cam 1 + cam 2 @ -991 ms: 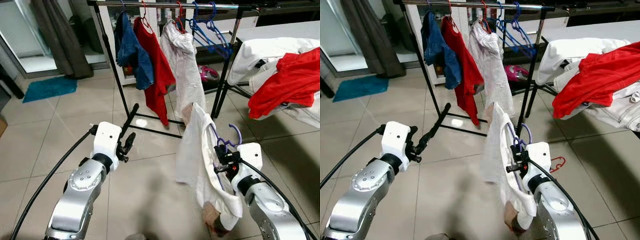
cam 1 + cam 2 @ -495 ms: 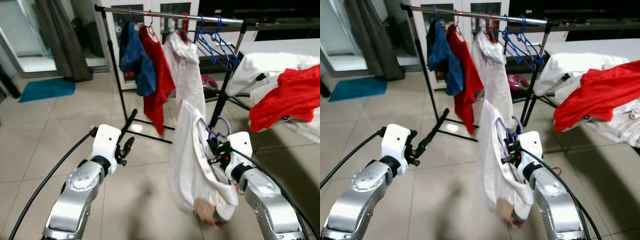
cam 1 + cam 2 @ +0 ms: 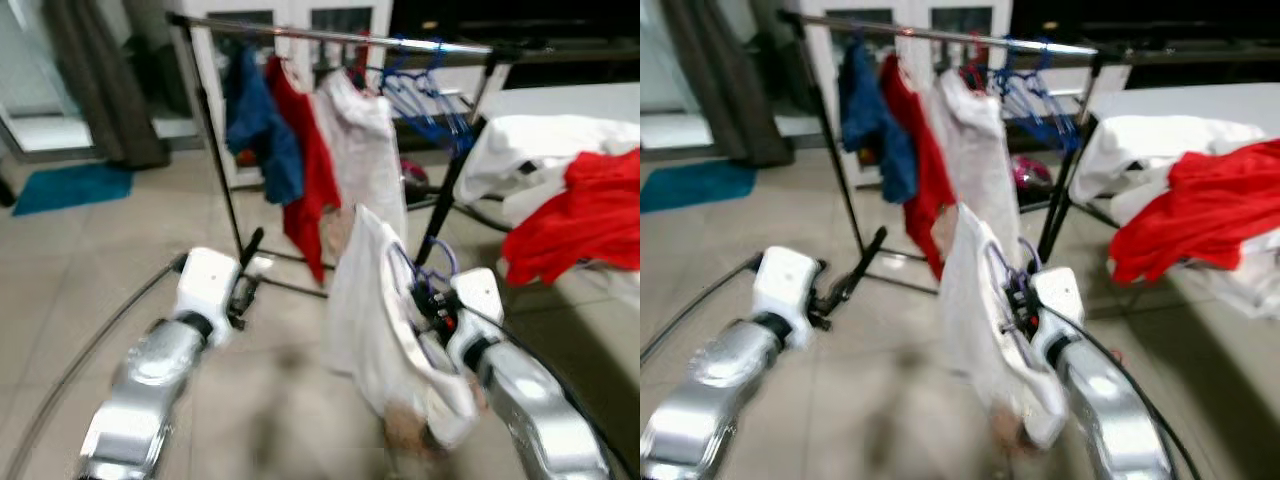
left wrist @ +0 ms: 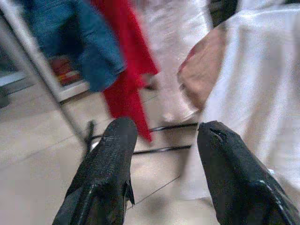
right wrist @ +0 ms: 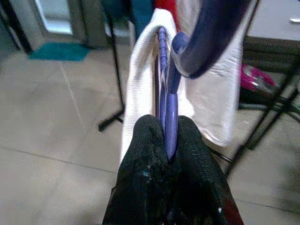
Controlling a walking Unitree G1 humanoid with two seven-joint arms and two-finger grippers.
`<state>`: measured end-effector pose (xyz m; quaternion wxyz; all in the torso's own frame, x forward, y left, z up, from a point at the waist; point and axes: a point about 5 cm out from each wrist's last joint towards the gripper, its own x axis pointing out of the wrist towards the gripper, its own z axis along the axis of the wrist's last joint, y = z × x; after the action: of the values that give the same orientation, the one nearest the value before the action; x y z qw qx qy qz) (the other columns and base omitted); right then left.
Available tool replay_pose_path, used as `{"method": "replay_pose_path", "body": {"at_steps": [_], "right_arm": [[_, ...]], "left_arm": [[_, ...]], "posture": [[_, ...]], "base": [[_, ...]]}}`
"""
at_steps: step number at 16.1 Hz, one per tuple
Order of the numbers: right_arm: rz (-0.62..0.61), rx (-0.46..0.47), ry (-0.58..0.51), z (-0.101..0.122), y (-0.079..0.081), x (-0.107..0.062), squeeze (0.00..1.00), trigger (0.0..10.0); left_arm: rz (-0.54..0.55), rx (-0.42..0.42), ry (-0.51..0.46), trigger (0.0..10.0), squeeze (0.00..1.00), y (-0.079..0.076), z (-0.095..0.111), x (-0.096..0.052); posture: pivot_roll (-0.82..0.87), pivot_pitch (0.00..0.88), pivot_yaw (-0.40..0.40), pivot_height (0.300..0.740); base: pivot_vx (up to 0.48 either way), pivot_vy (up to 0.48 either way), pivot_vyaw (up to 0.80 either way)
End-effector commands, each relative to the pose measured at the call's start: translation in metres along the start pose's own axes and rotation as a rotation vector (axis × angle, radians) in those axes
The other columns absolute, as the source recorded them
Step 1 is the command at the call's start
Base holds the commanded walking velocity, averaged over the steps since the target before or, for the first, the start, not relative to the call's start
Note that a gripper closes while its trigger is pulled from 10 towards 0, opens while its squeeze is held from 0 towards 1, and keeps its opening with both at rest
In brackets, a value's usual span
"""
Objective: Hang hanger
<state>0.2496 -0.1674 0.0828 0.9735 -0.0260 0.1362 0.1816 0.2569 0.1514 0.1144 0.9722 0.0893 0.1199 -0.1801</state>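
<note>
At the lower left of the head view, the left gripper [image 3: 243, 298] is up in the air with its jaws wide apart and nothing between them. At the top, a clothes rack [image 3: 330, 37] holds a blue shirt [image 3: 262, 130], a red shirt [image 3: 305, 160] and a white garment [image 3: 368, 150]. Low in the middle, the right gripper [image 5: 165, 140] has its jaws squeezed tight on a purple hanger [image 5: 165, 108]. The white cloth [image 3: 375, 310] drapes over that hanger, in front of the rack. On the right, red and white clothes [image 3: 575, 205] lie on a surface.

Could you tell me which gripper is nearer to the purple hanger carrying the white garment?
The right. The right gripper is shut on the purple hanger, with the white garment draped over it. The left gripper is open, off to the garment's left, holding nothing.
</note>
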Motion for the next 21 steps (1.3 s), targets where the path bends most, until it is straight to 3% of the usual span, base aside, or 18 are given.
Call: {"method": "replay_pose_path", "body": {"at_steps": [1, 6, 12, 13, 14, 17, 18, 21], "right_arm": [[0.009, -0.015, -0.066, 0.014, 0.004, 0.004, 0.00, 10.0], [0.118, -0.109, -0.078, 0.023, 0.010, 0.009, 0.00, 10.0], [0.207, -0.079, -0.077, 0.022, 0.009, 0.001, 0.00, 10.0], [0.214, -0.100, -0.078, 0.025, 0.006, 0.002, 0.00, 10.0], [0.228, -0.122, -0.082, 0.030, 0.004, 0.002, 0.00, 10.0], [0.298, -0.175, -0.082, 0.043, -0.003, 0.003, 0.00, 10.0], [0.340, -0.189, -0.082, 0.050, -0.007, 0.002, 0.00, 10.0], [0.433, -0.250, -0.055, 0.057, -0.014, -0.001, 0.00, 10.0]], "left_arm": [[0.028, 0.019, -0.005, 10.0, 0.00, 0.008, 0.003, -0.004], [0.019, 0.025, -0.013, 10.0, 0.00, 0.004, 0.004, -0.001], [-0.048, 0.089, -0.009, 10.0, 0.00, 0.000, 0.008, 0.000], [-0.084, 0.060, -0.021, 10.0, 0.00, 0.000, 0.011, -0.001], [-0.106, 0.033, -0.039, 10.0, 1.00, 0.002, 0.015, -0.002], [-0.131, 0.103, -0.086, 10.0, 1.00, 0.015, 0.027, -0.002], [-0.157, 0.160, -0.075, 10.0, 1.00, 0.022, 0.028, -0.004], [-0.171, 0.215, -0.059, 10.0, 1.00, 0.039, 0.029, -0.006]], "posture": [[0.04, 0.000, 0.011, 0.740], [0.04, 0.000, 0.002, 0.740], [0.05, 0.000, 0.021, 0.740], [0.05, 0.000, 0.022, 0.740], [0.05, 0.000, 0.020, 0.740], [0.06, 0.000, 0.004, 0.740], [0.06, 0.000, -0.007, 0.740], [0.06, 0.000, -0.018, 0.740]], "base": [[0.368, 0.000, 0.00], [0.337, 0.000, 0.64], [0.106, 0.000, 0.22], [0.000, 0.000, 0.00], [0.000, 0.000, 0.00], [0.000, 0.000, 0.00], [0.000, 0.000, 0.00], [0.000, 0.000, 0.00]]}}
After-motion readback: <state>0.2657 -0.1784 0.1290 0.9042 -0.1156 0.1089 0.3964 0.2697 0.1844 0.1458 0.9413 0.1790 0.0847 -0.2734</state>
